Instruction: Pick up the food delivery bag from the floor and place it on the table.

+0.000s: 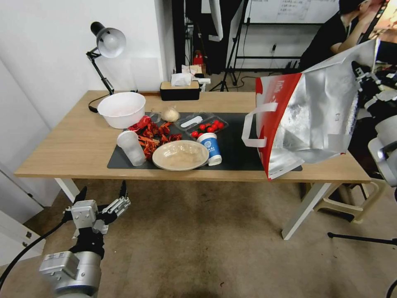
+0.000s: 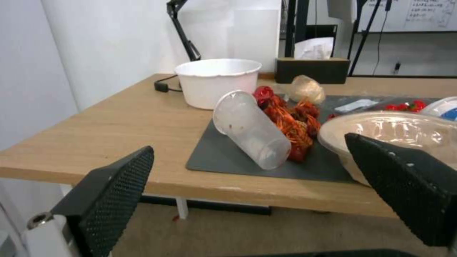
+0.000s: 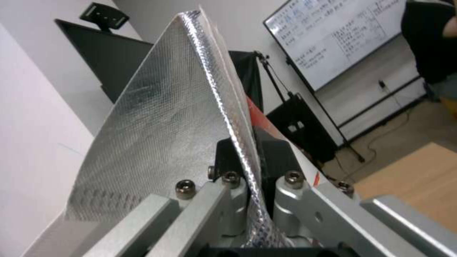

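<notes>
Our right gripper (image 3: 247,178) has its fingers clamped on the foil rim of the large red-and-white, foil-lined paper delivery bag (image 1: 306,111), whose base rests tilted on the long light-wood table (image 1: 74,145). Our left gripper (image 1: 103,198) hangs spread apart above the brownish-grey carpet floor (image 1: 198,248).

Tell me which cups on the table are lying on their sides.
The clear plastic cup, tipped over at the dark mat's corner beside the red crayfish. The white-and-blue paper cup by the bowl lies on its side too.
</notes>
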